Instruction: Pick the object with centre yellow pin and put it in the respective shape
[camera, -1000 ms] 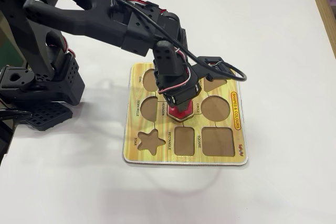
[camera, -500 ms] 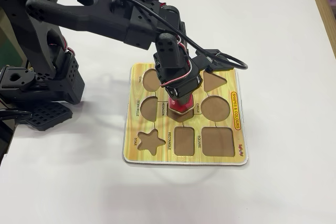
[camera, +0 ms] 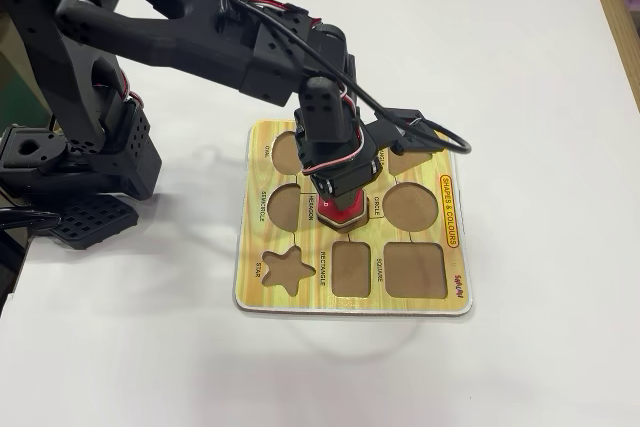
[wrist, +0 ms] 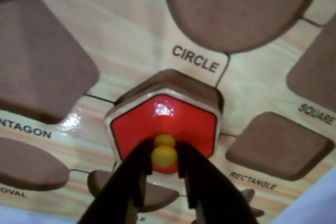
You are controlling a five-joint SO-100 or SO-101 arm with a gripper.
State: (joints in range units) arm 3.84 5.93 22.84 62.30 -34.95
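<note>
The object with centre yellow pin [wrist: 178, 119] is a red hexagon with pale wooden edges. My gripper [wrist: 164, 150] is shut on its yellow knob [wrist: 164, 157], one black finger on each side. The piece hangs over the respective shape [wrist: 173, 80], the brown hexagon cut-out, and a strip of that cut-out shows beyond its far edge. It looks slightly raised and offset, not flush with the yellow wood-grain board [wrist: 131, 35]. In the fixed view the gripper [camera: 340, 205] points down at the middle of the board [camera: 300, 292], with the red piece [camera: 347, 217] just under the fingers.
Around the hexagon are empty cut-outs: circle [wrist: 236, 9], pentagon [wrist: 37, 61], rectangle [wrist: 278, 142], star [camera: 285, 269] and square [camera: 415, 269]. The arm's black base [camera: 70, 157] stands left of the board on a white table [camera: 520, 47]. A cable loop [camera: 445, 137] hangs by the wrist.
Half a second ago the gripper and piece were a little higher and further back. They have come down again over the hexagon cut-out, about where they were one second ago.
</note>
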